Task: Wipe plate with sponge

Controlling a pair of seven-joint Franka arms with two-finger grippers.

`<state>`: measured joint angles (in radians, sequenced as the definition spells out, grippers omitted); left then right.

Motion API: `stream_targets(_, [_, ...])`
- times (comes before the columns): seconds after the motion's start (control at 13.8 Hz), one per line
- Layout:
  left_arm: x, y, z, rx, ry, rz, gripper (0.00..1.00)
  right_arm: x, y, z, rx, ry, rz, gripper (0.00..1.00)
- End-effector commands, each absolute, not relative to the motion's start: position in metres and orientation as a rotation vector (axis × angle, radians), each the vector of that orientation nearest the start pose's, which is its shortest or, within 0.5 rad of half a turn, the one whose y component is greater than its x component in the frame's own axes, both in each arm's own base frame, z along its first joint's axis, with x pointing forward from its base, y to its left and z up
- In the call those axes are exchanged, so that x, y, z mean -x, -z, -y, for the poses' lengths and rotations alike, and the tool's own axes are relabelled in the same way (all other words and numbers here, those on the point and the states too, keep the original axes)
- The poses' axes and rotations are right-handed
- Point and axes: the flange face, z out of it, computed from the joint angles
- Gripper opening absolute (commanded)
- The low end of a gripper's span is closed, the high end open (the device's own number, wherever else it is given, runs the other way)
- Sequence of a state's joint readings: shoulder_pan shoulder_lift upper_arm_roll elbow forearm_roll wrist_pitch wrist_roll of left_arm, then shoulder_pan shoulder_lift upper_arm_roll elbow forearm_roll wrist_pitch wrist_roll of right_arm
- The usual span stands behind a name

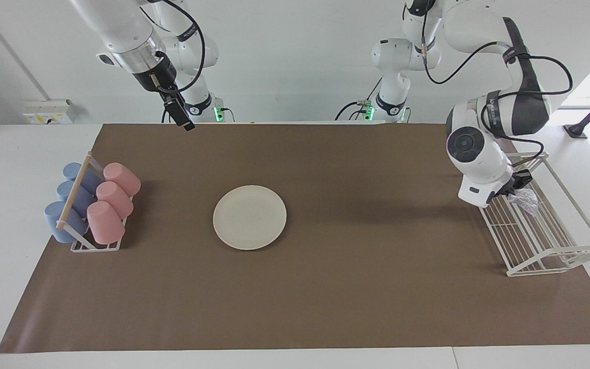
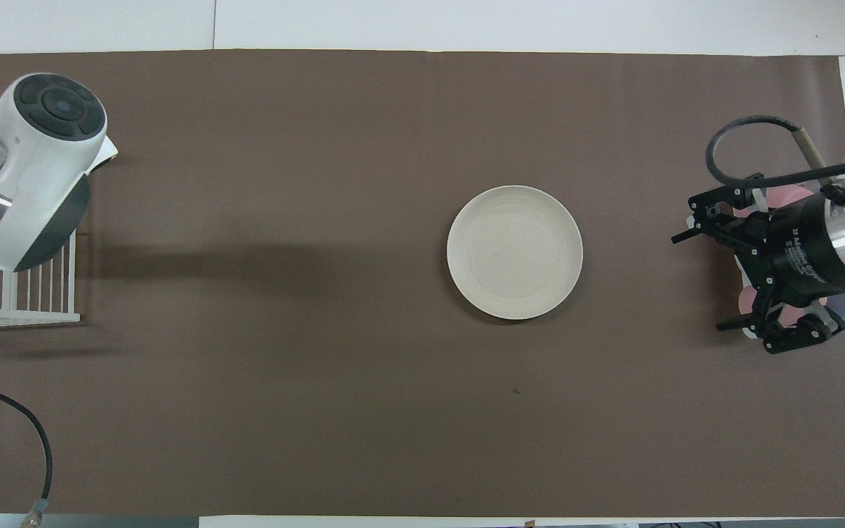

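The cream-white plate (image 1: pixel 249 217) (image 2: pixel 515 251) lies flat in the middle of the brown mat. At the left arm's end of the table, my left gripper (image 1: pixel 519 187) reaches down into a white wire rack (image 1: pixel 546 241) and is shut on the sponge (image 1: pixel 525 200), a small silvery speckled lump that hangs at its tips over the rack's bars. In the overhead view the left arm's wrist (image 2: pixel 34 165) hides that gripper and the sponge. My right gripper (image 1: pixel 181 116) (image 2: pixel 697 281) hangs open and holds nothing, high over the mat beside the cup rack.
A wooden-barred rack with several blue and pink cups (image 1: pixel 92 205) (image 2: pixel 749 297) stands at the right arm's end of the table. The brown mat (image 1: pixel 325 307) covers most of the table. The wire rack (image 2: pixel 15 297) holds nothing besides the sponge.
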<state>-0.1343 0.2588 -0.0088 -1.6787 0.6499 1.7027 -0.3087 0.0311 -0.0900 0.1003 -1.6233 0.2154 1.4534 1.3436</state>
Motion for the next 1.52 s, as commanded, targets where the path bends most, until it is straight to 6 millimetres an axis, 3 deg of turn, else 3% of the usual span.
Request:
stream_targets(0.0, [-0.619, -0.504, 0.043, 2.745, -0.171, 0.190, 0.00, -0.500, -0.642, -0.094, 2.455, -0.291, -1.776, 1.00])
stream_targets(0.22, [-0.611, -0.525, 0.065, 3.054, -0.289, 0.354, 0.00, -0.500, -0.643, -0.097, 2.421, -0.292, -1.832, 1.00])
stream_targets(0.36, [-0.607, -0.547, 0.050, 3.300, -0.357, 0.593, 0.00, -0.500, -0.642, -0.097, 2.398, -0.296, -1.867, 1.00])
stream_targets(0.44, [-0.602, -0.553, 0.052, 3.388, -0.418, 0.635, 0.00, -0.500, -0.642, -0.097, 2.397, -0.296, -1.869, 1.00])
stream_targets(0.65, [-0.577, -0.542, 0.062, 3.622, -0.674, 0.774, 0.00, -0.500, -0.643, -0.098, 2.373, -0.290, -1.896, 1.00])
stream_targets(0.87, [-0.547, -0.527, 0.079, 3.853, -0.825, 0.884, 0.00, -0.497, -0.651, -0.158, 2.247, -0.214, -1.966, 1.00])
stream_targets(1.02, [-0.526, -0.519, 0.085, 3.980, -0.868, 0.910, 0.00, -0.482, -0.653, -0.207, 2.238, -0.205, -1.968, 1.00])
stream_targets(1.23, [-0.494, -0.505, 0.100, 4.163, -0.881, 0.783, 0.00, -0.470, -0.652, -0.228, 2.325, -0.203, -1.877, 1.00])
stream_targets(1.31, [-0.485, -0.501, 0.104, 4.222, -0.857, 0.720, 0.00, -0.464, -0.650, -0.245, 2.343, -0.203, -1.848, 1.00])
stream_targets(1.45, [-0.471, -0.500, 0.130, 4.319, -0.831, 0.481, 0.00, -0.467, -0.652, -0.259, 2.192, -0.185, -1.960, 1.00])
